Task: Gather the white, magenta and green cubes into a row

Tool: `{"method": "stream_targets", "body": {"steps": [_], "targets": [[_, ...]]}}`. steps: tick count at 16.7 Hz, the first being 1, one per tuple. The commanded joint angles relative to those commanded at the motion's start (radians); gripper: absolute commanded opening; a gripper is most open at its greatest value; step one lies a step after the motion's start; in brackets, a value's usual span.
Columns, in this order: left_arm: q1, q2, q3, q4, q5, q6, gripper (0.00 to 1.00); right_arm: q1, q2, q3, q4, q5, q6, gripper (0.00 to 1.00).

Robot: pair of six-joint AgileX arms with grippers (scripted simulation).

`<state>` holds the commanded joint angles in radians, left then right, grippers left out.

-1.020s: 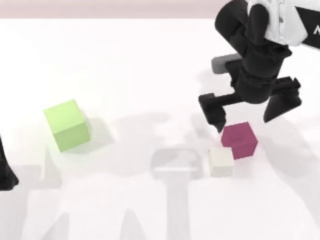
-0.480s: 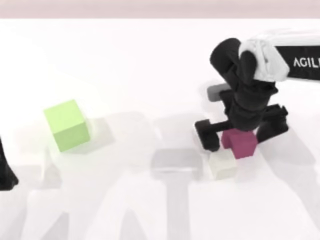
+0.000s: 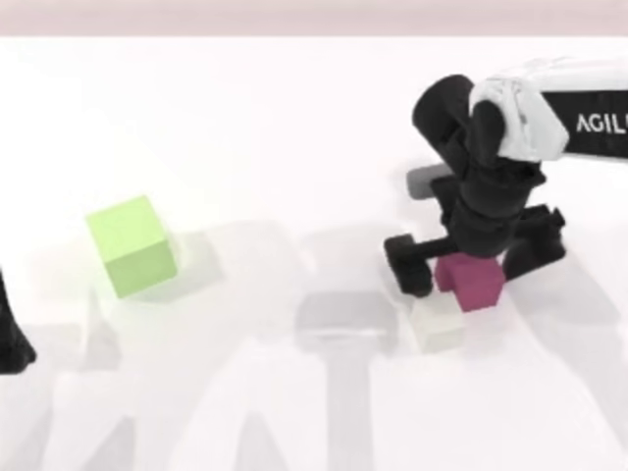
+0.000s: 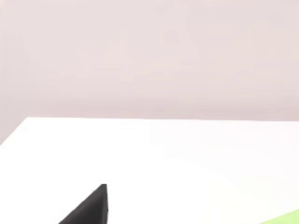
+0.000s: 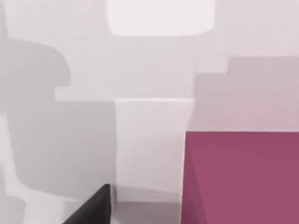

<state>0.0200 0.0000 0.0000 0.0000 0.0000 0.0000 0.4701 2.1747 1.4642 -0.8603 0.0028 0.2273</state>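
The dark magenta cube (image 3: 475, 282) sits right of centre, and the small off-white cube (image 3: 437, 325) touches its near-left corner. My right gripper (image 3: 473, 257) is low over the magenta cube and open, with one finger (image 3: 409, 265) left of it and the other on its right. The right wrist view shows the magenta cube (image 5: 243, 177) close up beside the white cube (image 5: 149, 149), with one dark fingertip (image 5: 91, 209). The lime green cube (image 3: 130, 244) stands alone at the left. My left gripper (image 3: 12, 343) is parked at the left edge, open. A green cube corner (image 4: 286, 218) shows in its wrist view.
Soft grey arm shadows fall across the white table (image 3: 294, 128), the darkest patch lying between the green cube and the other two. Wide bare tabletop separates the green cube from the pair on the right.
Over the last second my right gripper came down and toward the front until its fingers straddle the magenta cube. In the last half second it barely moved. The left arm stayed still.
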Motion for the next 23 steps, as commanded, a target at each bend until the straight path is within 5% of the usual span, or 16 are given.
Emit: {"method": "stream_targets", "body": {"steps": [9, 23], "targets": [[0.0, 0.0, 0.0, 0.0, 0.0, 0.0, 1.0, 0.0, 0.0, 0.0, 0.0, 0.0, 0.0, 0.02], [0.0, 0.0, 0.0, 0.0, 0.0, 0.0, 1.0, 0.002, -0.058, 0.082, -0.121, 0.005, -0.002, 0.0]]}}
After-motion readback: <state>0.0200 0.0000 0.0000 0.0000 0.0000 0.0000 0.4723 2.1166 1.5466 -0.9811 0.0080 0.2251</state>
